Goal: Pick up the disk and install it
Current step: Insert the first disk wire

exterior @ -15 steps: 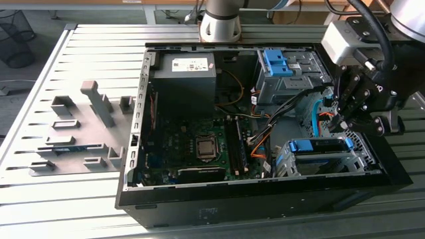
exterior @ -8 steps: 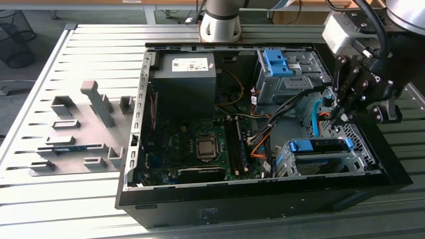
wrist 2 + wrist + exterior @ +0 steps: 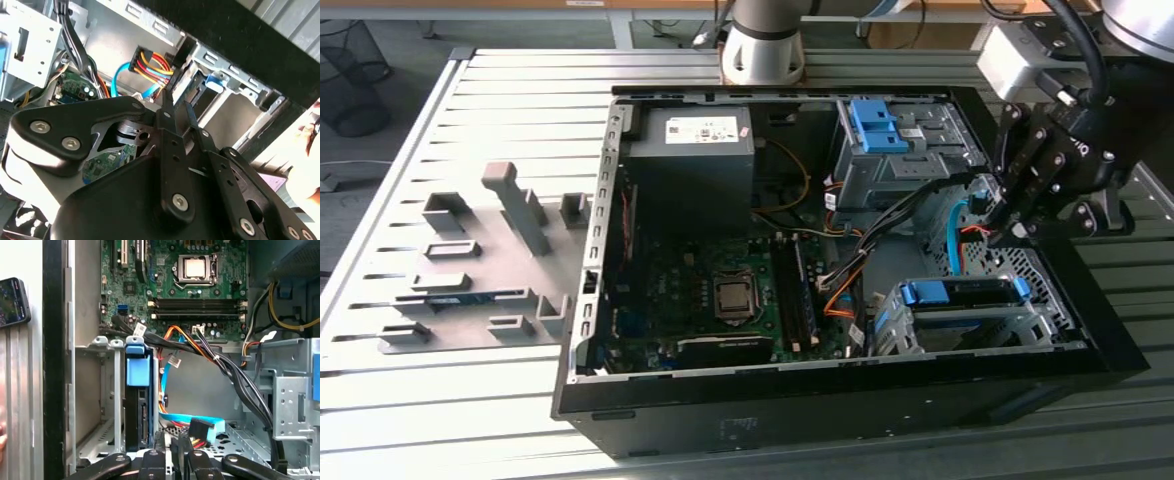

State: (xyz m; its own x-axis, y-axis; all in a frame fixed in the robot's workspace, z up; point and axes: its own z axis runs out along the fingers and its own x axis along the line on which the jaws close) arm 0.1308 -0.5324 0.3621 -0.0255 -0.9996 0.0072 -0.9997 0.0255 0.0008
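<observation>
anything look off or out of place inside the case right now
The blue cable and a plug with coloured wires sit loose beside the drive cage, seemingly plugged into nothing. The disk stands in the cage, straight. Nothing looks damaged.

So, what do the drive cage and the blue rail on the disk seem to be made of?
The drive cage looks like bare sheet metal: dull silver-grey, thin folded edges, punched holes. The blue rail on the disk is probably moulded plastic: even saturated colour, soft sheen, rounded corners.
</observation>
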